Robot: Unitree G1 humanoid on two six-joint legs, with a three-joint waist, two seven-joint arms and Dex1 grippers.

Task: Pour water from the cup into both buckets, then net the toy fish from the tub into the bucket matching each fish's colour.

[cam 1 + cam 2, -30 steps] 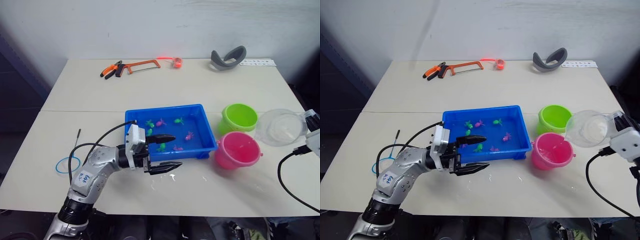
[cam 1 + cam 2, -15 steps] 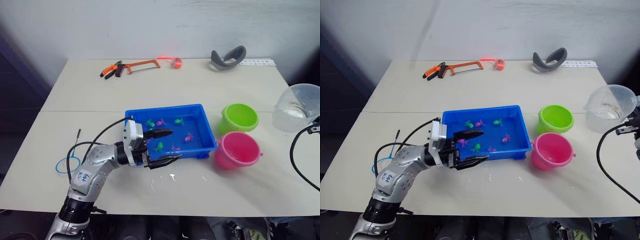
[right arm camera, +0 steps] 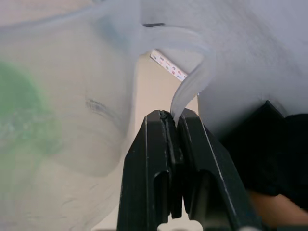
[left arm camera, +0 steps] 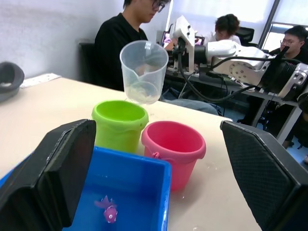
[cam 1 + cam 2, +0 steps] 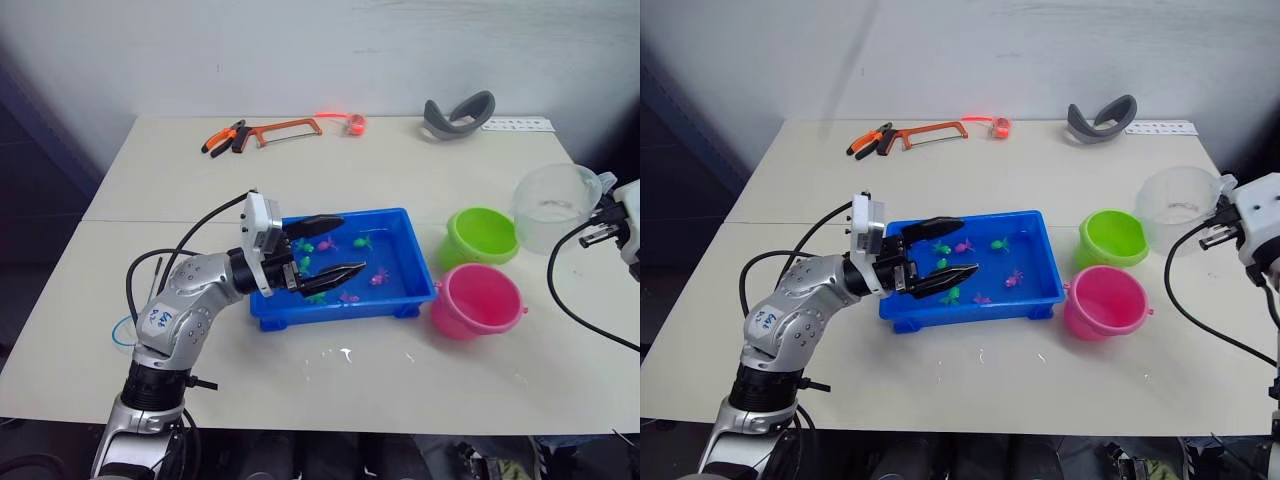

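Left eye view: over the past second the left gripper (image 5: 328,247), jaws spread, was raised a little higher above the shallow bright blue plastic tub (image 5: 405,300). The large clear plastic cup (image 5: 548,206), pinched by its handle in the right gripper (image 3: 174,126), was swung upright near the lime green bucket (image 5: 480,236), suggesting the pink bucket (image 5: 476,299) was filled. Seated people (image 4: 120,43) were seen beyond.

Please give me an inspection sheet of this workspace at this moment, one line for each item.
Surface: beige table, wet spots before the tub.
Job's things: blue tub with toy fish; green bucket, pink bucket; net near the table's left edge.
Clutter: hacksaw, pliers, grey band.
Hands: left hand open above the tub; right hand shut on the cup handle.
Cables: black cable.
Surroundings: people sitting.
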